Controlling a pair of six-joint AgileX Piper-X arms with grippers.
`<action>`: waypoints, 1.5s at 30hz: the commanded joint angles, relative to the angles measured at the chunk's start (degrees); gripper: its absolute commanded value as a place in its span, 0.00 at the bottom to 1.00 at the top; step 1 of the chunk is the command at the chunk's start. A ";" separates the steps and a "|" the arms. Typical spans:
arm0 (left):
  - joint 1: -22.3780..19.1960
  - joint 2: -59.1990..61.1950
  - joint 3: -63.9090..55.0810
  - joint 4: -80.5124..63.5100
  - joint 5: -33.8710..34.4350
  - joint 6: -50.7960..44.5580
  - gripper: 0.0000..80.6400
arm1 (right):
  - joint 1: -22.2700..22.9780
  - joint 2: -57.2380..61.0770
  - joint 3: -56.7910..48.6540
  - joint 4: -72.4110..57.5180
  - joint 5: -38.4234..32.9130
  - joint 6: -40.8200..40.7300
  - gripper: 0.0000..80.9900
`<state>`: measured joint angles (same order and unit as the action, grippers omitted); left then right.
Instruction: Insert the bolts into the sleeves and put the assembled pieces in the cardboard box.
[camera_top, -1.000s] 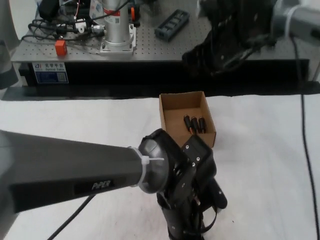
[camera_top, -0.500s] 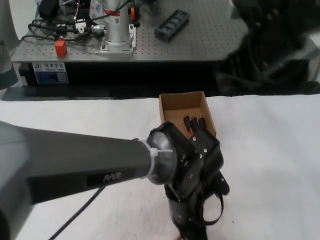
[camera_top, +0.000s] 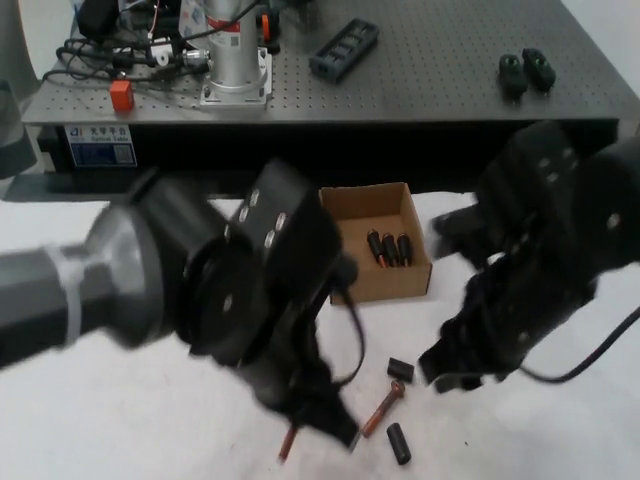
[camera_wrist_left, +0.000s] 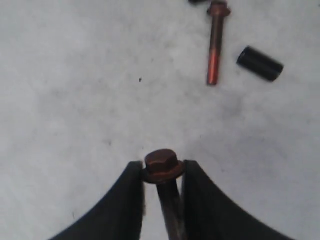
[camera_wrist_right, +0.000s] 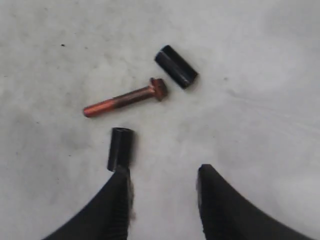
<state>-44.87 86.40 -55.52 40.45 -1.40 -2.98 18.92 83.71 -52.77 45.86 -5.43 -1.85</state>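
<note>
Bolt (camera_wrist_left: 162, 164) sits clamped in your left gripper (camera_wrist_left: 162, 172) just on the near side of the cardboard box (camera_top: 385, 282), probably ready for sleeving, while your right gripper (camera_wrist_right: 162, 172) hangs there with fingers apart beside a loose sleeve (camera_wrist_right: 121, 148), likely lining up a grab.

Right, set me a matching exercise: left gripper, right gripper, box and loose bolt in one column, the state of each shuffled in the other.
Things
1. left gripper
2. right gripper
3. box
4. loose bolt

States
a. lies on the cloth between two sleeves
b. shut on a bolt
c. open and empty
d. holds three assembled pieces

Pairs: 1-b, 2-c, 3-d, 4-a
</note>
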 joint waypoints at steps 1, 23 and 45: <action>0.63 0.67 1.79 -0.18 -0.13 -1.46 0.01 | 2.60 2.03 -0.03 -2.07 -0.25 0.97 0.39; 0.74 11.72 2.05 1.45 2.06 -3.77 0.42 | 7.25 18.03 -0.03 -7.82 3.56 1.85 0.21; 0.89 8.05 1.93 -2.07 2.06 -7.09 0.00 | 4.76 7.72 0.74 -7.56 -3.63 -0.55 0.04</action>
<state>-44.17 96.22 -53.26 39.67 0.73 -8.94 25.82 98.59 -52.82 38.96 -2.56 -1.37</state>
